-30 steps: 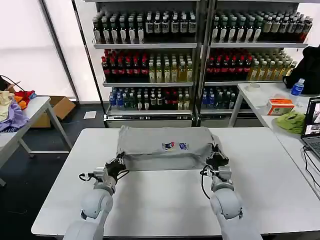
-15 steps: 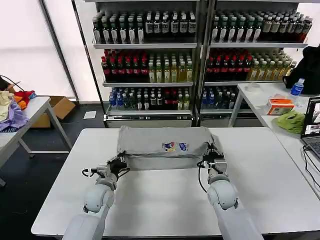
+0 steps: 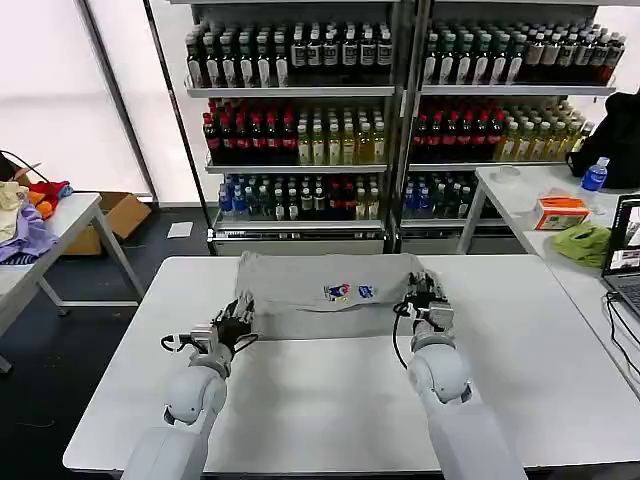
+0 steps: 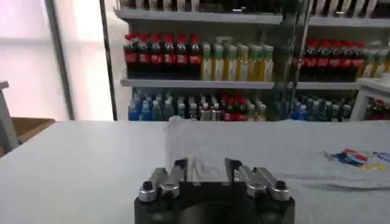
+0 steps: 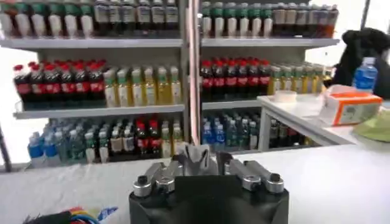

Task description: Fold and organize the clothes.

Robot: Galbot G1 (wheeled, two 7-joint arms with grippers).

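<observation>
The white table (image 3: 330, 400) carries one thing, the light grey shirt (image 3: 310, 300), which lies folded at the far middle part with its small coloured print (image 3: 350, 292) facing up.

Looked out low across a white table (image 4: 73, 158) toward shelves (image 4: 201, 84) of bottles. Left gripper (image 4: 205, 172) at the near edge of the view, fingers (image 4: 178, 171) pinched on a fold of the shirt's (image 4: 268, 152) edge, thin cloth bunched between them. Grey shirt spread flat on the table beyond the gripper, reaching toward the shelves. Multicoloured print (image 4: 353, 158) on the shirt, off to one side of the gripper, well apart from it.
</observation>
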